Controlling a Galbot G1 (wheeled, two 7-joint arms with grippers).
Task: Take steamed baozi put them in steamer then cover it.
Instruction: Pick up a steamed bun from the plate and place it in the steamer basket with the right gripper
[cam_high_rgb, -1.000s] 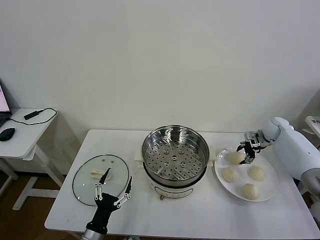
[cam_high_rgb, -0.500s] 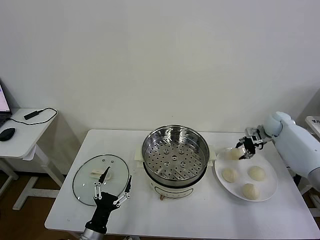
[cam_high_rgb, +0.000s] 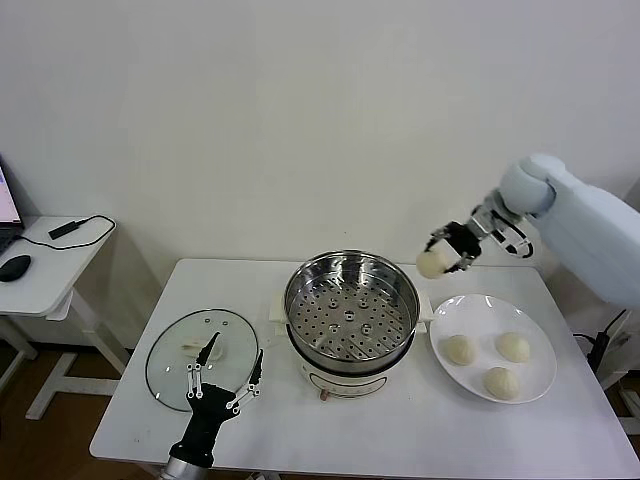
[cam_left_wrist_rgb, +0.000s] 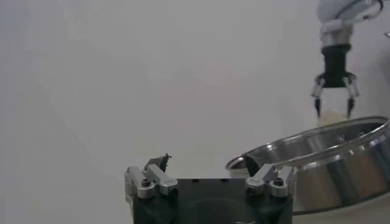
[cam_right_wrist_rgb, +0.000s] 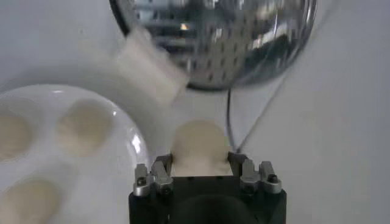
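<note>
My right gripper (cam_high_rgb: 441, 254) is shut on a cream-white baozi (cam_high_rgb: 432, 264), held in the air just beyond the right rim of the steamer (cam_high_rgb: 350, 310). In the right wrist view the bun (cam_right_wrist_rgb: 200, 145) fills the space between the jaws of the gripper (cam_right_wrist_rgb: 201, 165), above the tabletop between the steamer (cam_right_wrist_rgb: 231, 36) and the plate. Three more baozi (cam_high_rgb: 459, 349) (cam_high_rgb: 513, 346) (cam_high_rgb: 500, 381) lie on the white plate (cam_high_rgb: 482, 305). The glass cover (cam_high_rgb: 172, 372) lies flat at the left. My left gripper (cam_high_rgb: 235, 352) hangs open over its near edge, idle.
The steamer sits on a white cooker base whose side handle (cam_right_wrist_rgb: 149, 70) juts out towards the plate. A small side desk (cam_high_rgb: 40, 262) with a mouse and a cable stands apart to the left. The wall runs close behind the table.
My right gripper has lifted one baozi off the plate and carried it up and left towards the steamer's rim. Three buns stay on the plate. The left arm has not moved.
</note>
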